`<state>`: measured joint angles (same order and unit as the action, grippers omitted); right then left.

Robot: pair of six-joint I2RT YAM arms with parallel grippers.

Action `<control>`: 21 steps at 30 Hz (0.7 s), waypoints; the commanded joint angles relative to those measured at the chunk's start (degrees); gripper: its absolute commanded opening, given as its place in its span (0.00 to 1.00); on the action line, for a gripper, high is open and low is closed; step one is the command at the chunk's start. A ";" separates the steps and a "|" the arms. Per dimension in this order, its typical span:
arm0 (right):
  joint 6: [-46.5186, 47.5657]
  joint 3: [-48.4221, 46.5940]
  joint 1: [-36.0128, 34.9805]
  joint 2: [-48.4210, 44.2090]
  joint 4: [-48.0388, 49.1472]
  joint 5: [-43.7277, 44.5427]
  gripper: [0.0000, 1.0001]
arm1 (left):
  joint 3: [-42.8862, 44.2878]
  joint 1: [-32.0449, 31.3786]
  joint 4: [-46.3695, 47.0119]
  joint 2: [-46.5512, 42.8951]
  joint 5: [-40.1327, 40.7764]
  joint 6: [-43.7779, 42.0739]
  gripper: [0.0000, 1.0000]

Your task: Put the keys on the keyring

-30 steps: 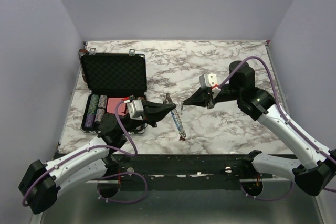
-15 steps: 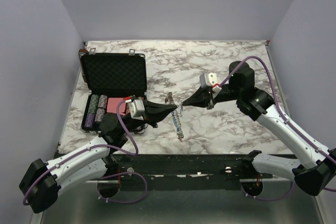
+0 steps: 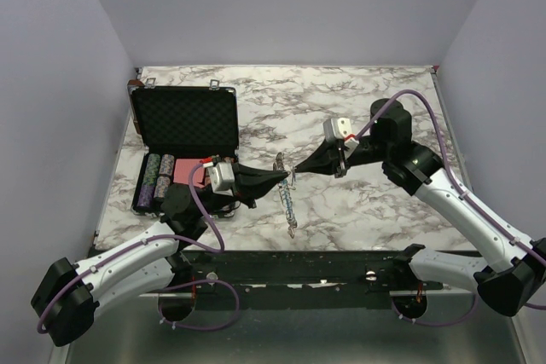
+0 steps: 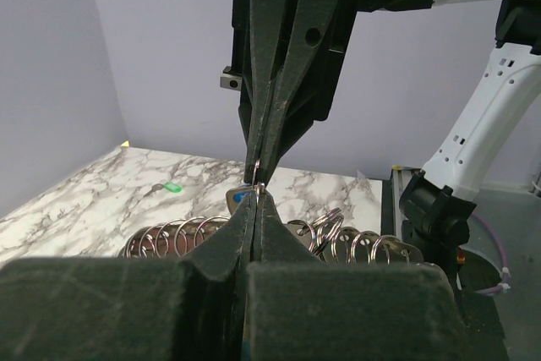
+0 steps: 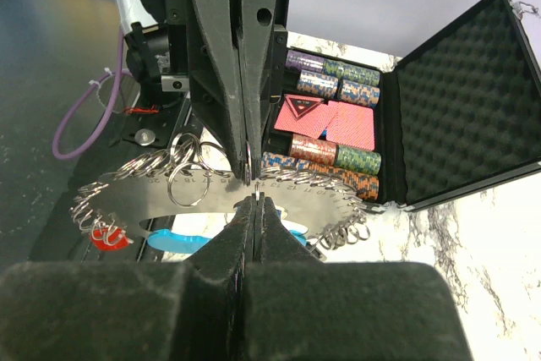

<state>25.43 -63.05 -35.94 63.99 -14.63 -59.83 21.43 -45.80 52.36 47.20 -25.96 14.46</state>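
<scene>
The keyring (image 3: 287, 198) is a long grey metal strip lined with many small rings, hanging between my two grippers above the table. My left gripper (image 3: 287, 177) and right gripper (image 3: 299, 166) meet tip to tip at its upper part. In the left wrist view my left gripper (image 4: 258, 188) is shut on a small ring, with a blue key head (image 4: 239, 199) just behind it. In the right wrist view my right gripper (image 5: 254, 200) is shut on a small ring of the strip (image 5: 161, 194). A red key (image 5: 111, 239) hangs at its left end. A green key (image 4: 172, 187) lies on the table.
An open black foam-lined case (image 3: 184, 124) stands at the back left, with rows of poker chips (image 3: 158, 178) and red cards in its tray. The case also shows in the right wrist view (image 5: 461, 99). The marble table ends at walls on three sides.
Both grippers stay shut tip to tip. The strip has swung slightly, its lower end now hanging a little further down and to the left.
</scene>
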 commanded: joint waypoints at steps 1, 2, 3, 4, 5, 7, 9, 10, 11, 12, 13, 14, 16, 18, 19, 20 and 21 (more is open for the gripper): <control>-0.91 0.38 -0.36 0.61 1.36 -2.13 0.00 | 0.19 0.27 4.51 0.00 -1.55 0.57 0.00; -0.91 0.38 -0.44 0.61 1.27 -2.22 0.00 | 0.10 0.19 4.51 -0.09 -1.47 0.57 0.00; -0.82 0.38 -0.44 0.61 1.10 -2.30 0.00 | 0.10 0.27 4.51 -0.09 -1.47 0.57 0.00; -0.65 0.38 -0.53 0.53 0.92 -2.39 0.00 | 0.19 0.19 4.51 -0.09 -1.47 0.57 0.00; -0.65 0.38 -0.53 0.70 0.92 -2.48 0.00 | 0.10 0.19 4.51 -0.09 -1.47 0.57 0.00; -0.64 0.29 -0.71 0.70 0.92 -2.74 0.00 | 0.19 0.19 4.42 -0.09 -1.20 0.48 0.00; -0.56 0.21 -0.62 0.61 0.92 -3.01 0.00 | 0.10 0.19 4.24 -0.09 -1.12 0.40 0.00; -0.56 0.29 -0.62 0.61 0.92 -3.01 0.00 | 0.10 0.27 4.16 -0.09 -1.12 0.31 0.00; -0.47 0.29 -0.62 0.61 0.84 -3.10 0.00 | 0.19 0.19 4.24 -0.09 -1.12 0.31 0.00; -0.47 0.29 -0.62 0.61 0.83 -3.18 0.00 | 0.10 0.27 4.16 -0.09 -1.12 0.22 0.00; -0.47 0.29 -0.71 0.61 0.83 -3.18 0.00 | 0.19 0.19 4.16 0.00 -1.12 0.22 0.00; -0.47 0.38 -0.62 0.53 0.83 -3.18 0.00 | 0.19 0.19 4.16 -0.09 -1.12 0.22 0.00; -0.56 0.29 -0.62 0.61 0.84 -3.01 0.00 | 0.10 0.19 4.15 -0.09 -1.20 0.22 0.00; -0.64 0.20 -0.62 0.70 1.01 -2.92 0.00 | 0.28 0.19 4.07 0.00 -1.29 0.22 0.00; -0.65 0.29 -0.53 0.70 1.27 -2.92 0.00 | 0.19 0.27 4.07 -0.09 -1.38 0.22 0.00; -0.82 0.29 -0.62 0.79 1.36 -3.01 0.00 | 0.19 0.27 4.15 -0.09 -1.38 0.22 0.00; -0.91 0.29 -0.71 0.79 1.36 -3.01 0.00 | 0.28 0.27 4.16 -0.09 -1.38 0.22 0.00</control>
<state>25.39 -63.05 -36.07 64.23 -14.57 -61.21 21.43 -45.78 53.06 47.29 -26.22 14.59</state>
